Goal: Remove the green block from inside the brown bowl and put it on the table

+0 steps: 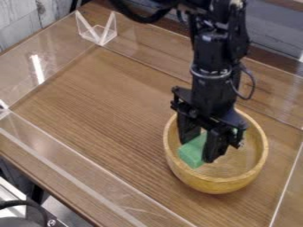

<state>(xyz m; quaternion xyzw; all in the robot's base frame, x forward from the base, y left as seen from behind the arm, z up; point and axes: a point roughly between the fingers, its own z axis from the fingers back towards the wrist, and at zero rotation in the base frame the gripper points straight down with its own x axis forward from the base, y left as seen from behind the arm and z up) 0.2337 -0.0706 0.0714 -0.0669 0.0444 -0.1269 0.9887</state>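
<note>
The green block (192,152) hangs between my gripper's fingers, raised a little above the floor of the brown bowl (221,174) and still inside its rim. My gripper (200,151) points straight down over the bowl's left half, shut on the block. The black arm rises from it toward the top of the view. The bowl sits on the wood-grain table (106,97) at the front right. The block's right side is hidden behind a finger.
Clear plastic walls (71,173) run along the table's front and left edges. A small clear plastic stand (97,28) sits at the back left. Open tabletop lies to the left of the bowl.
</note>
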